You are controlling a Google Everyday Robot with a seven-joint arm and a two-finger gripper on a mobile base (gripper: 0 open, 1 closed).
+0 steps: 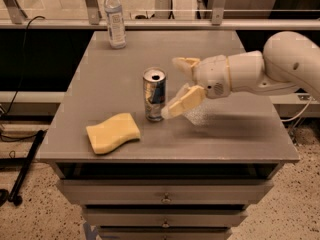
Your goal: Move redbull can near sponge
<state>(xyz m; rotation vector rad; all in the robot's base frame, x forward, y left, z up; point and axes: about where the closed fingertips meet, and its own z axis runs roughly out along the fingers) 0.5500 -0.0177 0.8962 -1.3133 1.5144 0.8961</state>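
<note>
The redbull can (pixel 154 94) stands upright near the middle of the grey table (pixel 215 139), its pull-tab top showing. The pale yellow sponge (pixel 113 132) lies flat at the front left, a short gap left of and in front of the can. My gripper (pixel 179 86) is just right of the can, open, with one finger (pixel 185 64) behind and one finger (pixel 182 103) in front. It holds nothing and stands clear of the can.
A clear plastic bottle (pixel 115 18) with a white cap stands at the table's back left. Drawers (pixel 165 198) sit under the table top. A railing (pixel 160 23) runs behind the table. My white arm (pixel 280 69) reaches in from the right.
</note>
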